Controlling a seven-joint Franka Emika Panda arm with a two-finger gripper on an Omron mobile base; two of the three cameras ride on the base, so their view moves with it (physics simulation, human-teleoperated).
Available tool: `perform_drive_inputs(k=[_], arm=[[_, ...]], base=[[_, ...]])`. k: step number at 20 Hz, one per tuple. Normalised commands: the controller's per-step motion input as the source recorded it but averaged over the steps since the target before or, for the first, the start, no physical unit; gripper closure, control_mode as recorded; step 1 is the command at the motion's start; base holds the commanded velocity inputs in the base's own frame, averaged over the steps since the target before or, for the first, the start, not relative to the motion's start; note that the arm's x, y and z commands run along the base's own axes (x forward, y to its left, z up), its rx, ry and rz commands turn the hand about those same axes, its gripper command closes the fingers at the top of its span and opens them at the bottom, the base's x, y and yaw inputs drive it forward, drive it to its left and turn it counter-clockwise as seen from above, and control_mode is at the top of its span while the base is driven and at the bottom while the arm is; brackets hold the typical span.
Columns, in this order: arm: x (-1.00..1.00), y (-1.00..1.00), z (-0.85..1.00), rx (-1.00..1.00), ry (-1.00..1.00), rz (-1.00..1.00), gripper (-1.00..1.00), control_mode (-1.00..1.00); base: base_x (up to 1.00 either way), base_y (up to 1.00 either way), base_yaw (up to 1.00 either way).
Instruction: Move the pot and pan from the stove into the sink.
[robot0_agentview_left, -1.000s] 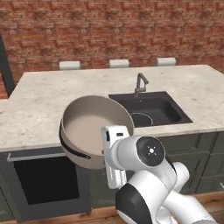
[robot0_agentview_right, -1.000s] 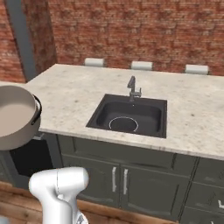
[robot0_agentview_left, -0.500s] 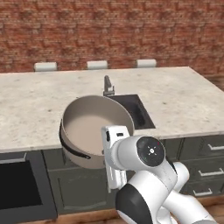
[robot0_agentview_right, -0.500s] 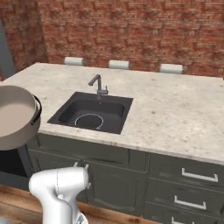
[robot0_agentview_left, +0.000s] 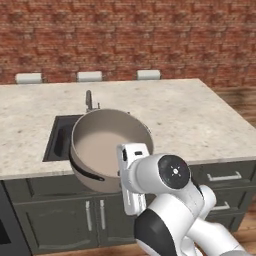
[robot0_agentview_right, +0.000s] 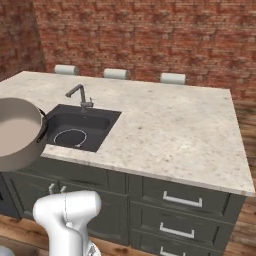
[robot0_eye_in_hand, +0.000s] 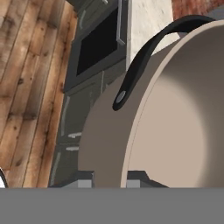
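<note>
While the base drives to the right along the counter, the whole scene slides left in both base views, so the dark grey rectangular sink (robot0_agentview_left: 62, 140) with its small metal faucet (robot0_agentview_left: 89, 100) now lies just behind the wide, deep beige-tan pot (robot0_agentview_left: 107, 145), not off to its right as a second ago. The two-finger gripper (robot0_eye_in_hand: 109, 181) stays closed narrow on the near rim of the pot and carries it in the air, tilted, above the front edge of the speckled beige stone countertop (robot0_agentview_left: 200, 120). I judge the carry almost finished; the lowering into the basin remains; the pan already lies there.
</note>
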Motion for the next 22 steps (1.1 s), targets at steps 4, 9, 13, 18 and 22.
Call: perform_drive_inputs(k=[4, 9, 13, 18, 22], arm=[[0.00, 0.00, 0.00, 0.00, 0.00, 0.00, 1.00, 1.00], [0.00, 0.00, 0.00, 0.00, 0.00, 0.00, 1.00, 1.00], [0.00, 0.00, 0.00, 0.00, 0.00, 0.00, 1.00, 1.00], [0.00, 0.00, 0.00, 0.00, 0.00, 0.00, 1.00, 1.00], [0.00, 0.00, 0.00, 0.00, 0.00, 0.00, 1.00, 1.00]], base=[[0.00, -0.03, 0.00], [0.00, 0.01, -0.23], [0.00, 0.03, -0.40], [0.00, 0.00, -0.22], [0.00, 0.14, 0.00]])
